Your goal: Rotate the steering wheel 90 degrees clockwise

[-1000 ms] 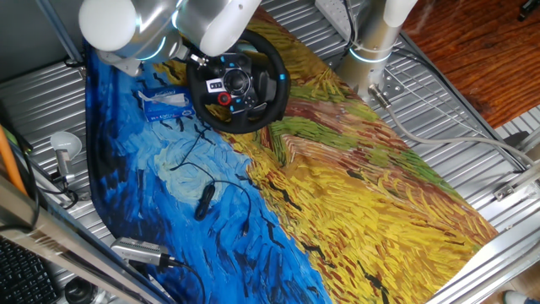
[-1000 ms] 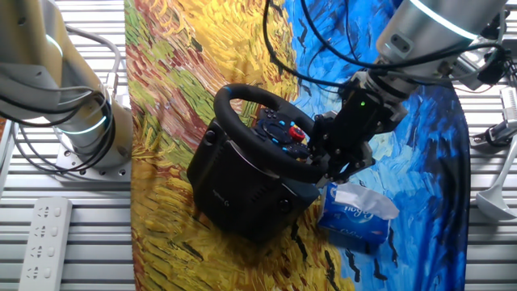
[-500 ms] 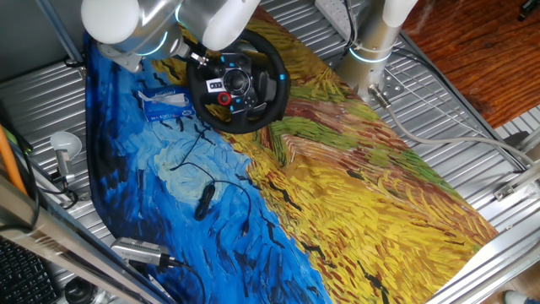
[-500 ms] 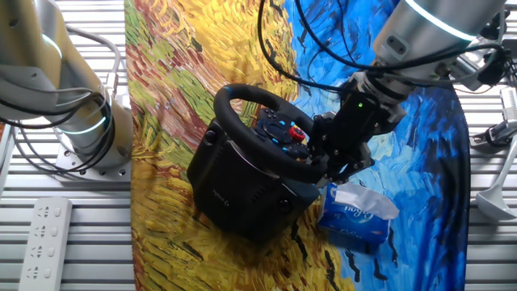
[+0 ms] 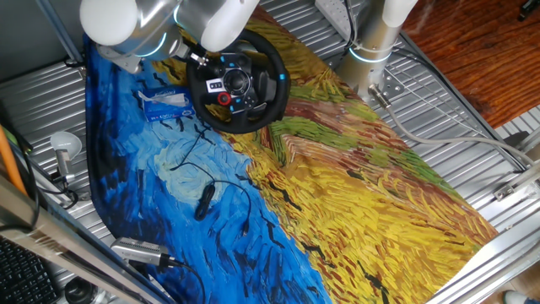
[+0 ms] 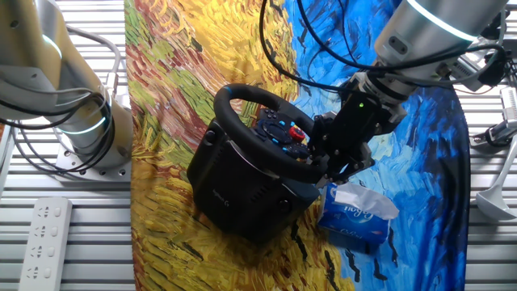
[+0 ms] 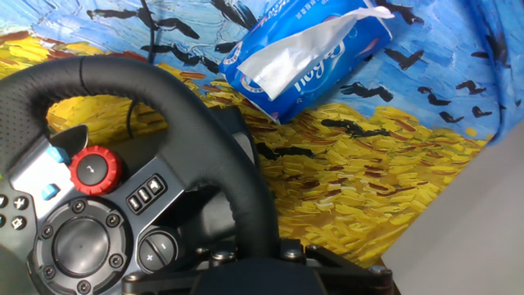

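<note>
1. Steering wheel (image 6: pixel 266 133) standing on its black base (image 6: pixel 234 190) on the painted cloth (image 5: pixel 363 186), tilted back, red knob (image 7: pixel 94 168) on the hub beside small buttons and bluish accents.
2. Gripper (image 6: pixel 327 162) placed at the rim of the wheel, on the side of the red knob; black rim (image 7: pixel 205 139) very close in the hand view, running right up to the gripper body at the bottom edge.
3. Fingertips hidden by the rim and the gripper body in all views; impossible to tell whether the jaws are apart or pressed on the rim.
4. Blue tissue pack (image 6: pixel 355 214) lying just below the gripper in the other fixed view, near the base of the wheel; little room on that side. In the hand view, same pack (image 7: pixel 307 49) beyond the rim, white tissue sticking out.
5. Small black cabled device (image 5: pixel 202 201) with thin cable on the blue part of the cloth, well apart from the gripper, on the near side of the wheel in one fixed view.
6. Wide open cloth on the far side of the wheel from the gripper, yellow part without objects.
7. Second robot base (image 6: pixel 85 133) standing past the cloth edge, on the metal table (image 6: pixel 73 250), well apart from the gripper; white power strip (image 6: pixel 48 234) near it.
8. Cloth edge and bare table also behind the gripper arm (image 6: pixel 428 36).
</note>
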`<state>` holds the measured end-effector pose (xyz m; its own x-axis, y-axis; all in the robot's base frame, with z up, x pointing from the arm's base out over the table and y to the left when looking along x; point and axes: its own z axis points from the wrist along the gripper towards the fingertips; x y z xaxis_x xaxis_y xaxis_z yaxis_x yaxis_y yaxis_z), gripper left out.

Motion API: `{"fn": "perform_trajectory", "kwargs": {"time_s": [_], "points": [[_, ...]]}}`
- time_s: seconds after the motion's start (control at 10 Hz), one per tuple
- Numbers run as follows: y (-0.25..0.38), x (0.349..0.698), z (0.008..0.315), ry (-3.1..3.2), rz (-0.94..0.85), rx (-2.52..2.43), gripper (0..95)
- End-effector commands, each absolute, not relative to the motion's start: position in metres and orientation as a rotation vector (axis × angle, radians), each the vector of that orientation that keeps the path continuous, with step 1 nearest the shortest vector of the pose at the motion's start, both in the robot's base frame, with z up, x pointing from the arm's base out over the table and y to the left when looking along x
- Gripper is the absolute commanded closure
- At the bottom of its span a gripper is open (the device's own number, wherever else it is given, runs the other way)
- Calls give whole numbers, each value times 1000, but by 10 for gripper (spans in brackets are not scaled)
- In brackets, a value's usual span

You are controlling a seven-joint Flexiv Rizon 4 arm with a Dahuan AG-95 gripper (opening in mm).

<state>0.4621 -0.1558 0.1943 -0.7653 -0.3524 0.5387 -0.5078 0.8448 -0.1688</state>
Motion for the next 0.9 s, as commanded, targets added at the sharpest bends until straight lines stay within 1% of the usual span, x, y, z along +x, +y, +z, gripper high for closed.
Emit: {"fn": "perform_trajectory", "kwargs": {"time_s": [0.1,0.9], "points": [[-157,461,195,-2531,419,630,950],[-159,455,199,-2519,446,582,950]]}}
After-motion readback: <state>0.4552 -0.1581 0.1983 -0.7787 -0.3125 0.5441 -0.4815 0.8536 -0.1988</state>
